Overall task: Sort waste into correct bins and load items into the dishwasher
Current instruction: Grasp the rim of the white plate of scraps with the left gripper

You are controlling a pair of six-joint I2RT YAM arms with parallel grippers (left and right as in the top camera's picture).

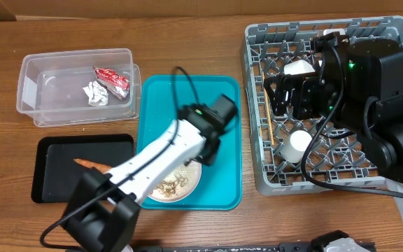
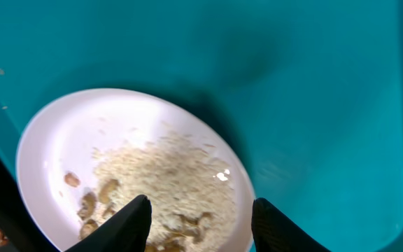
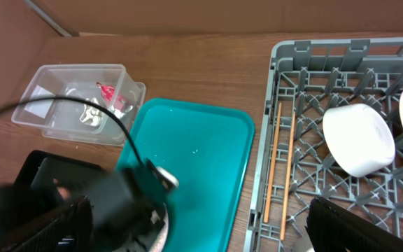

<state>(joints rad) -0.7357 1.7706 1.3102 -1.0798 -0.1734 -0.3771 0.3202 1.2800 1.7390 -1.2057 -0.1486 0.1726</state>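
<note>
The left gripper [image 2: 199, 218], fingers spread, hangs over the white round plate [image 2: 61, 140] of beige food crumbs [image 2: 166, 175] at the near end of the teal plastic tray [image 2: 313, 84]. The right gripper [image 1: 292, 96], fingers also wide apart, is above the grey pegged plastic rack [image 1: 257, 140].

Probably lab; robot arms [image 1: 165, 152], wooden table [image 1: 187, 38]

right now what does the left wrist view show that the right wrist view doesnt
Only left wrist: beige food crumbs heaped on the white round plate, with the open left gripper over them. Only right wrist: the clear plastic rectangular tub holding the red shiny snack wrapper, and the grey plastic dish rack with thin wooden chopsticks and a white bowl. Both: the flat teal tray.
</note>
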